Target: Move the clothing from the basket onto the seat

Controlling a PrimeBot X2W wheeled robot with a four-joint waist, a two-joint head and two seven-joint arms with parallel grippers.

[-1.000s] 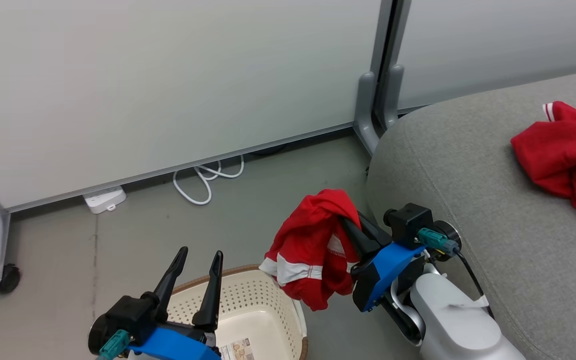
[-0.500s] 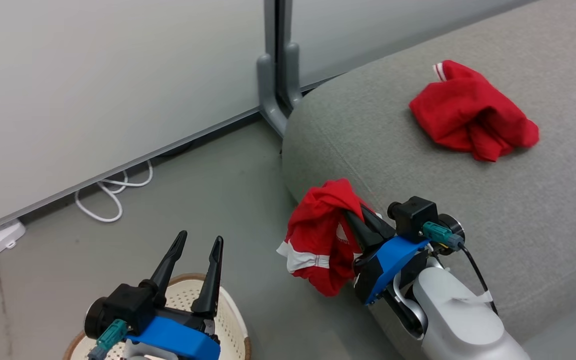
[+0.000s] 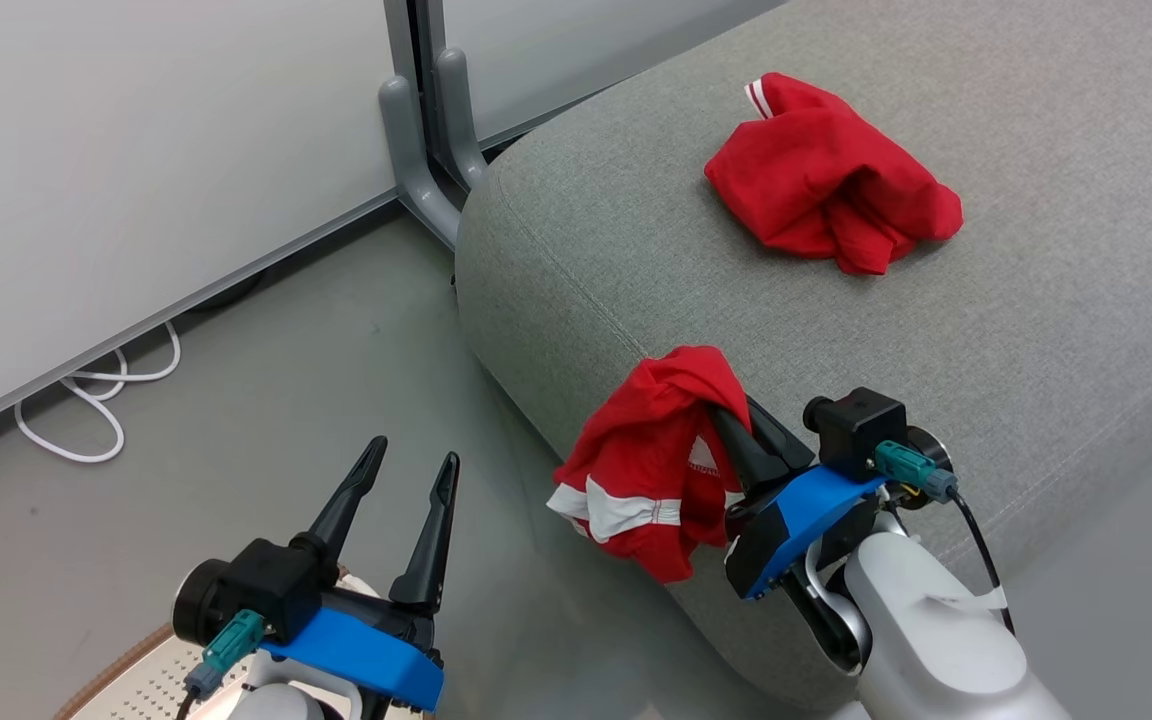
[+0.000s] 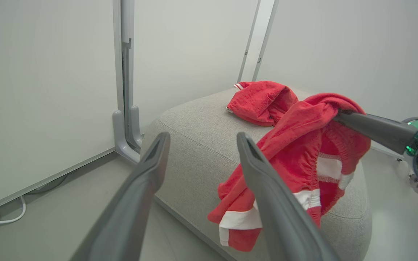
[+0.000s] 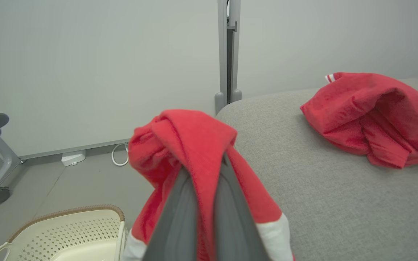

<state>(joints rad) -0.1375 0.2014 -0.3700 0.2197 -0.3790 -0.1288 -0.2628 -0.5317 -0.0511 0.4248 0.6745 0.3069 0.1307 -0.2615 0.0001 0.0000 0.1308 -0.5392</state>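
Lower left: cream perforated basket (image 3: 136, 680), mostly cut off by the head view's bottom edge. Above it, left gripper (image 3: 414, 450), fingers spread wide, nothing between them. Further right, red garment with white bands (image 3: 641, 460), pinched between the pressed-together fingers of the right gripper (image 3: 728, 418), hanging just beside the rounded edge of the grey seat (image 3: 1036, 330). For a clean placement: carry rightward, well over the cushion; lower until slack; release beside, not atop, the second red garment (image 3: 826, 190) lying there. No brand, label or writing legible anywhere.
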